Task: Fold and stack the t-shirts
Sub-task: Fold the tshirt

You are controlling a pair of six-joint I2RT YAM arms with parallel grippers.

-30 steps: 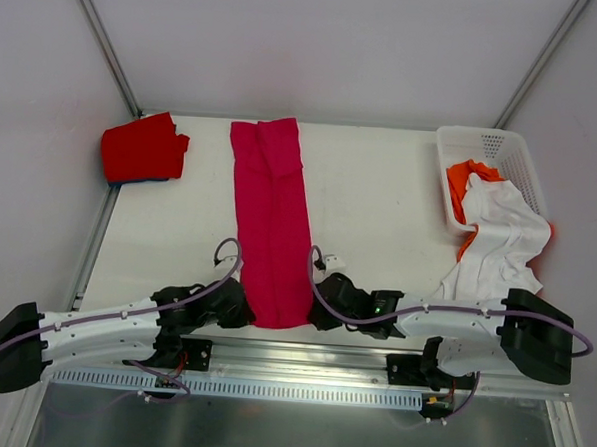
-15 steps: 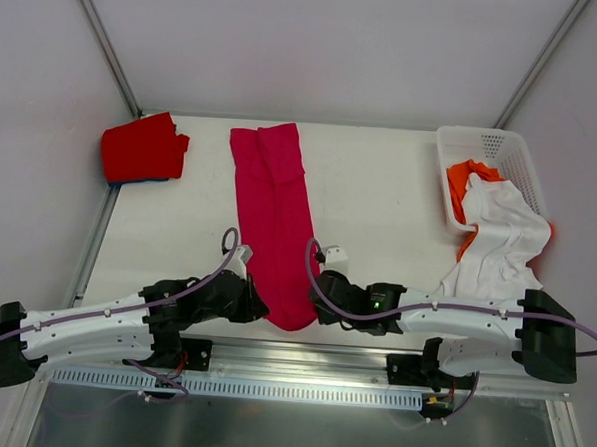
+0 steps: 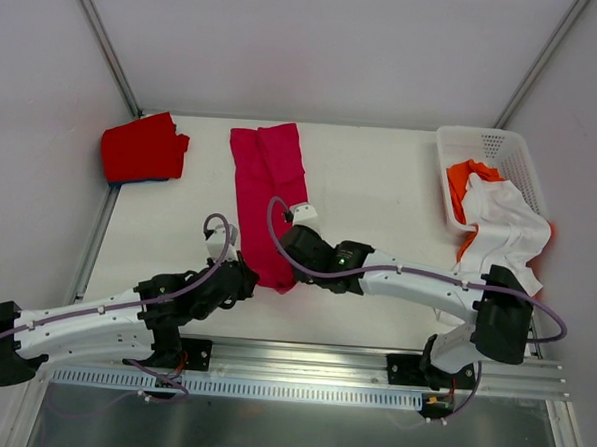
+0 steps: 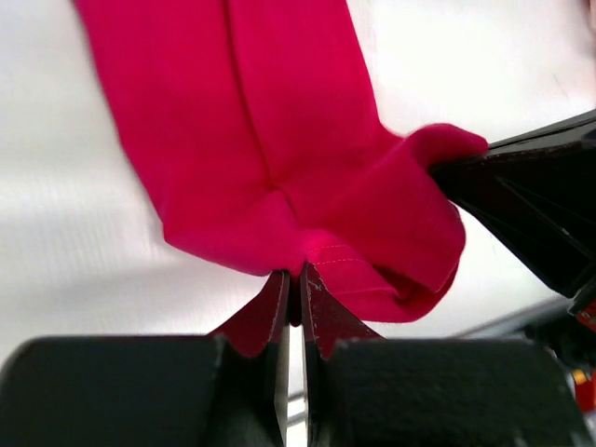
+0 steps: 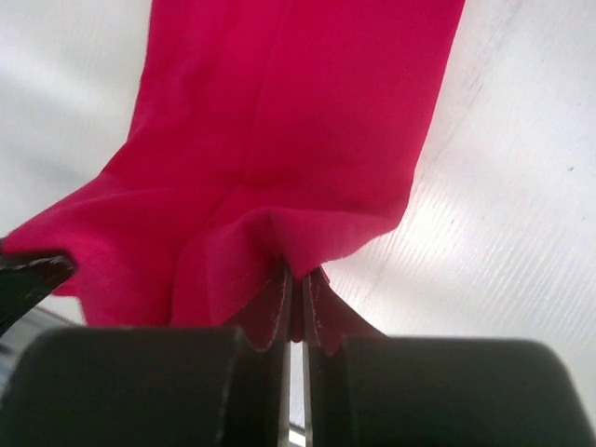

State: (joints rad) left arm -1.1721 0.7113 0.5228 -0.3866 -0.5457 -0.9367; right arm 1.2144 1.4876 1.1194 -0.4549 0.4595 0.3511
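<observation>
The crimson-pink t-shirt (image 3: 265,187) lies as a long narrow strip down the middle of the table, its near end lifted and curled toward the far end. My left gripper (image 3: 250,279) is shut on the near left corner of that shirt (image 4: 307,200). My right gripper (image 3: 287,245) is shut on the near right corner (image 5: 279,140). A folded red t-shirt (image 3: 142,147) lies on a blue one at the far left. White (image 3: 498,229) and orange (image 3: 468,177) t-shirts spill from the basket.
A white plastic lattice basket (image 3: 503,146) stands at the far right corner. The table's metal rail (image 3: 301,359) runs along the near edge, and grey walls close off the back and sides.
Both grippers have carried the shirt's near end away from the front edge toward the far end, shortening the strip. The right arm has swung left and stretched out over the table.
</observation>
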